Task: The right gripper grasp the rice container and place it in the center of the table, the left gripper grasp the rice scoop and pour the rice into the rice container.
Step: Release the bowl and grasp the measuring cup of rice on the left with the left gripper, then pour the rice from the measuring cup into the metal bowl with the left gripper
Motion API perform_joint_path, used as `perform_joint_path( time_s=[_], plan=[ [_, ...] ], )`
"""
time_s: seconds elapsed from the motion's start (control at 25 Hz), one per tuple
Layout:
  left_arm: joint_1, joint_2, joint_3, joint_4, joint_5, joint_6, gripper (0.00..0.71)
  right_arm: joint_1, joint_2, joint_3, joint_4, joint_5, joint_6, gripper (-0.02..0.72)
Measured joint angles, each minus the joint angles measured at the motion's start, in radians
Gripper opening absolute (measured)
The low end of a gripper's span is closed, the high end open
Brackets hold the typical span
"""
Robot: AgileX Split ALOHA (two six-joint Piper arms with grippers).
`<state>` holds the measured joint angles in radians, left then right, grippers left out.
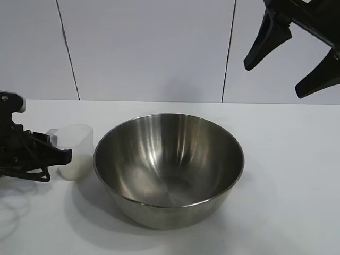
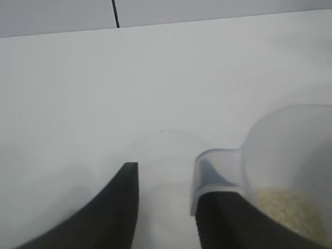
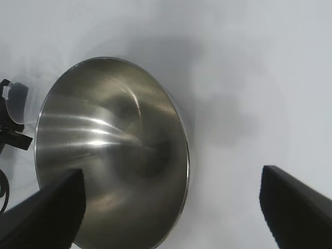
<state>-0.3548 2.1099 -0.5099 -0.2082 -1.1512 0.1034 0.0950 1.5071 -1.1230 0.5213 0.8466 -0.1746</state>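
Note:
The rice container [image 1: 170, 170], a big shiny steel bowl, stands empty in the middle of the table [image 1: 289, 186]; it also fills much of the left half of the right wrist view [image 3: 109, 155]. Just left of it stands the rice scoop [image 1: 77, 150], a clear plastic cup holding rice [image 2: 290, 207]. My left gripper [image 1: 58, 162] is low at the scoop's handle [image 2: 215, 174]. One finger shows through the handle. The other finger stands apart, with bare table in the narrow gap [image 2: 168, 174]. My right gripper [image 1: 273, 79] hangs high at the back right, wide open and empty [image 3: 172, 176].
A panelled white wall [image 1: 149, 48] with dark seams rises behind the table. A faint reflection of a thin cable [image 1: 10, 212] loops on the table at the front left, below the left arm. Bare tabletop lies right of the bowl and in front of it.

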Motion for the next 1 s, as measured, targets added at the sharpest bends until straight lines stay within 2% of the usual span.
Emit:
perform_joint_path(
  time_s=[0.08, 0.2, 0.52, 1.0],
  plan=[
    [0.000, 0.000, 0.000, 0.003, 0.000, 0.000, 0.056, 0.000, 0.000, 0.000, 0.000, 0.000, 0.000, 0.631],
    [0.000, 0.000, 0.000, 0.004, 0.000, 0.004, 0.017, 0.000, 0.000, 0.000, 0.000, 0.000, 0.000, 0.631],
    [0.000, -0.029, 0.000, 0.007, 0.001, 0.016, 0.009, 0.000, 0.000, 0.000, 0.000, 0.000, 0.001, 0.631],
    [0.000, -0.160, 0.000, 0.103, 0.003, 0.120, 0.009, 0.000, 0.000, 0.000, 0.000, -0.001, 0.001, 0.631]
  ],
)
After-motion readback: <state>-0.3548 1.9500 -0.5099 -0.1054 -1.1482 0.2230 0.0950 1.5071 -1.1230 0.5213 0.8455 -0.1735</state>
